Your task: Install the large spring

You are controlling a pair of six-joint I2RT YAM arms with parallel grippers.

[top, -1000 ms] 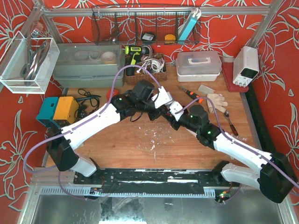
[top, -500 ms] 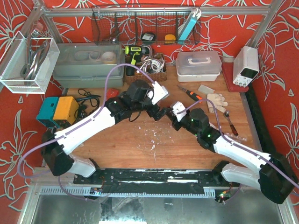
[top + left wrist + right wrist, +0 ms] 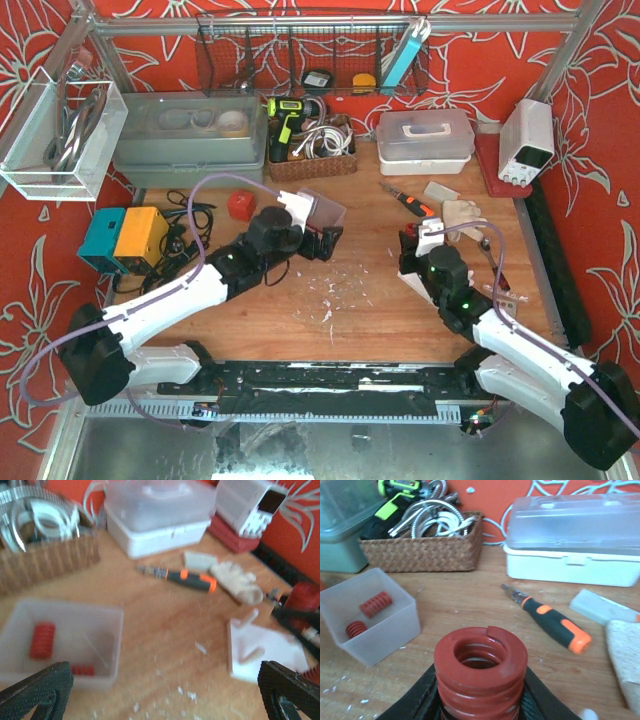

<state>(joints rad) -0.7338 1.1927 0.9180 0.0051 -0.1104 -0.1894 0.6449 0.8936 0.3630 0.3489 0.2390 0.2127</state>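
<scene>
A second earlier both arms had met over the middle of the table [image 3: 360, 318], the left fingers nearly closed. By this moment they had parted. The left gripper [image 3: 162, 692] had swung back to its own side with its fingers spread as wide as they go and nothing between them, hovering just beside the clear tray [image 3: 116, 645], where two small red springs [image 3: 42, 640] lay. The right gripper [image 3: 479, 701] had drawn back toward the right of the table and was clenched on the large spring [image 3: 480, 666]. The spring stood upright between the black fingers with its open top coil facing the wrist camera. I took this for a handover just finished, left to right, though the pass itself could not be made out from above. The white fixture [image 3: 272, 650] with its upright pegs sat on the wood close to the right arm, and an orange-handled screwdriver [image 3: 555, 622] lay further back. The spring was not yet on any peg. By my reckoning the fetching was done and the seating remained: the right arm would need to bring the coil's bore over a peg squarely, since a tilted spring would likely catch on the tip.
</scene>
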